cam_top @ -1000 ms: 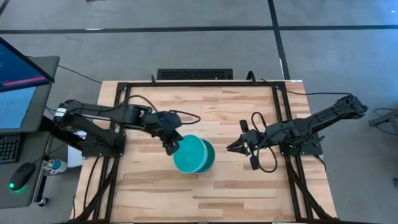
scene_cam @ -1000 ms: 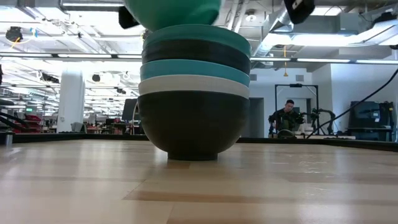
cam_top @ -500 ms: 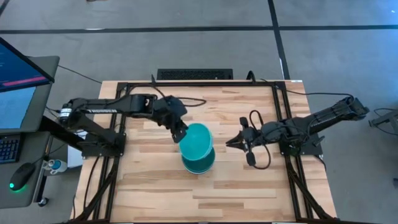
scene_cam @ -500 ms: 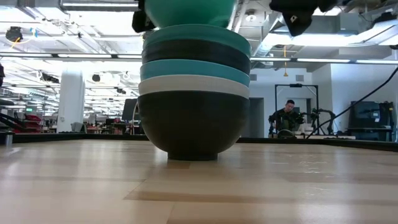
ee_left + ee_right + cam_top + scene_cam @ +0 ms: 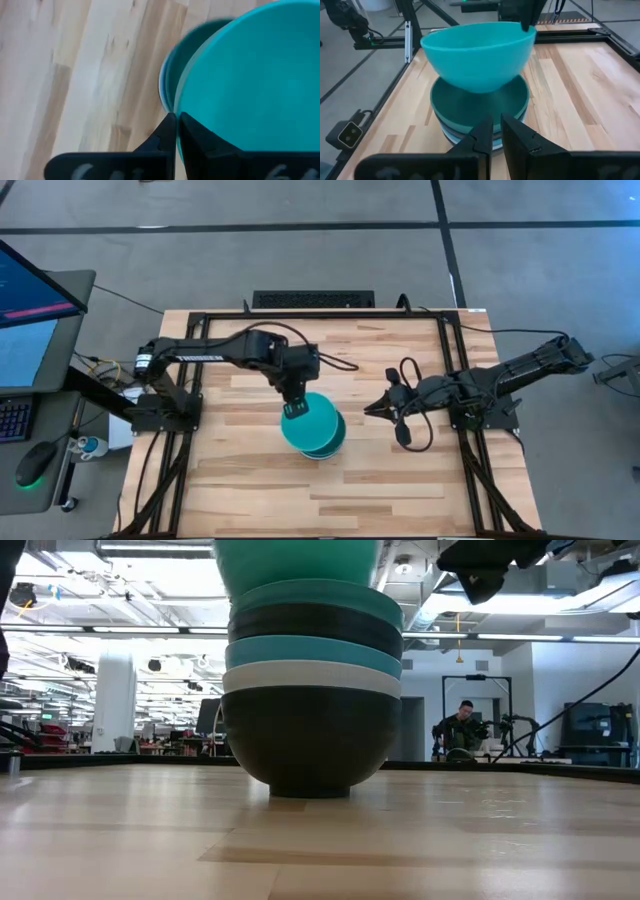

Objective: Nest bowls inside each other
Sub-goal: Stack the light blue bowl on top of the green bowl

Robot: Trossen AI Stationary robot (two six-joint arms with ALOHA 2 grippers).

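Observation:
A bright cyan-blue bowl (image 5: pixel 477 55) hangs just above a stack of several nested bowls (image 5: pixel 310 720) near the table's middle. My left gripper (image 5: pixel 294 408) is shut on it. In the stack a black bowl stands on the wood, with white, cyan, black and dark teal-green bowls inside it in turn. The held bowl (image 5: pixel 314 426) covers most of the stack from above. My right gripper (image 5: pixel 368 411) hovers to the right of the stack, pointing at it. Its fingers (image 5: pixel 487 131) are nearly together with nothing between them. My left gripper pinches the cyan bowl's rim (image 5: pixel 175 102) on the bowl's far left side, one finger inside the bowl and one outside. The fingers come from above, pointing steeply down. The bowl hangs mouth up, slightly tilted, over the stack's top bowl.
Black frame rails (image 5: pixel 200 320) run along the table's left, right and far sides. A keyboard (image 5: pixel 312 299) lies beyond the far edge and a monitor (image 5: pixel 30 290) stands at the left. Bare wood (image 5: pixel 330 495) lies toward the near edge. A person (image 5: pixel 460 730) sits far off in the room.
My left gripper has carried the cyan bowl toward the table's right, from the stack's left side to over it. The wrist has turned, so the gripper now sits at the bowl's far left rim and points more steeply down. The bowl stays lifted.

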